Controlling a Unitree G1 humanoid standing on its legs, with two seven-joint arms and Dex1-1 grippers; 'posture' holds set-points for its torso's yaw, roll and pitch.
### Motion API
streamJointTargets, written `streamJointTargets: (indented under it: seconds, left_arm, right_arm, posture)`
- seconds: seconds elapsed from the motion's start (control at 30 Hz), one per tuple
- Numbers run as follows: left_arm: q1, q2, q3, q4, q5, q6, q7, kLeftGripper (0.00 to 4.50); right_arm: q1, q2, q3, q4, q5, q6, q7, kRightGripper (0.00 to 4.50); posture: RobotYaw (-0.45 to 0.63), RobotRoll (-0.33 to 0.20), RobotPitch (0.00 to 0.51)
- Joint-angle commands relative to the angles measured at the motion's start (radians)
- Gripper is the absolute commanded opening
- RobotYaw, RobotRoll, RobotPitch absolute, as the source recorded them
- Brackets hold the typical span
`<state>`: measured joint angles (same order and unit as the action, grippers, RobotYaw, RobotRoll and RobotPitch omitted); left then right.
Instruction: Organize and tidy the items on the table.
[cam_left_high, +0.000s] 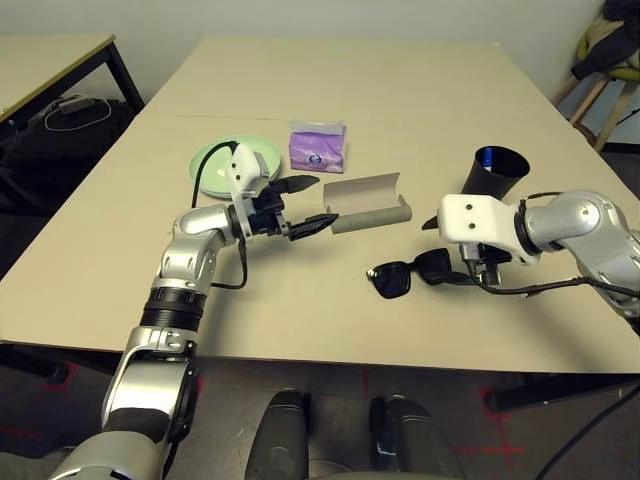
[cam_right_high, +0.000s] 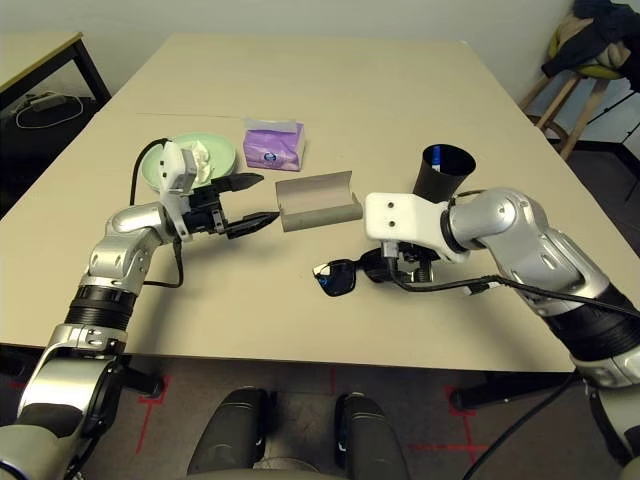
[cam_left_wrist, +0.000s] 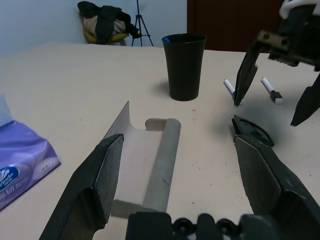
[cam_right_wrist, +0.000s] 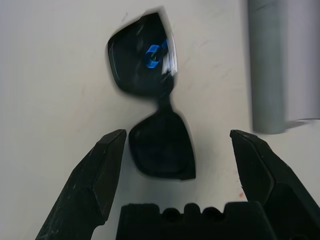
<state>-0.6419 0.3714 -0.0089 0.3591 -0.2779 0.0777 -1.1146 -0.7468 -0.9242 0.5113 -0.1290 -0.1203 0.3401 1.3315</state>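
Sunglasses (cam_right_wrist: 155, 120) lay flat on the desk (cam_left_high: 400, 90) under the spread right pincer (cam_right_wrist: 175, 160); closing could skid them, while the left pincer (cam_left_high: 305, 205), also spread, could nudge the glasses case (cam_left_high: 368, 203).

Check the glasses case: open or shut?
Open. The glasses case lies with its lid flap raised and its inside showing empty.

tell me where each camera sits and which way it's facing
Left eye: on the head, looking down at the table; both silver forearms show.
Right eye: beside it, same scene.
Left wrist: on the left arm, looking level over the open glasses case towards the cup; open left tool.
Right wrist: looking down at the sunglasses; open right tool.
Both wrist views share the case and sunglasses.
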Motion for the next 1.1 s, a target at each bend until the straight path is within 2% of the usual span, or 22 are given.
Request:
streamJointTargets:
  seconds: [0.03, 0.17, 0.57, 1.1]
  left_arm:
    - [0.029, 0.005, -0.005, -0.044, -0.013, 0.015, 0.014, 4.46]
    - [0.067, 0.022, -0.003, -0.092, -0.021, 0.03, 0.018, 4.46]
    - [0.167, 0.084, -0.033, -0.237, -0.081, 0.082, -0.066, 4.46]
    - [0.184, 0.154, -0.132, -0.194, -0.043, 0.032, -0.221, 4.46]
  right_arm:
    - [-0.048, 0.012, 0.048, 0.021, -0.056, -0.024, 0.076, 4.5]
    - [-0.091, 0.056, 0.085, 0.078, -0.117, -0.091, 0.113, 4.5]
    - [-0.105, 0.153, 0.078, 0.136, -0.198, -0.124, 0.138, 4.5]
    - [-0.108, 0.175, 0.063, 0.126, -0.223, -0.088, 0.172, 4.5]
  posture:
    - [0.27, 0.0, 0.121]
    - [0.29, 0.0, 0.123]
    - [0.3, 0.0, 0.128]
    - [0.27, 0.0, 0.135]
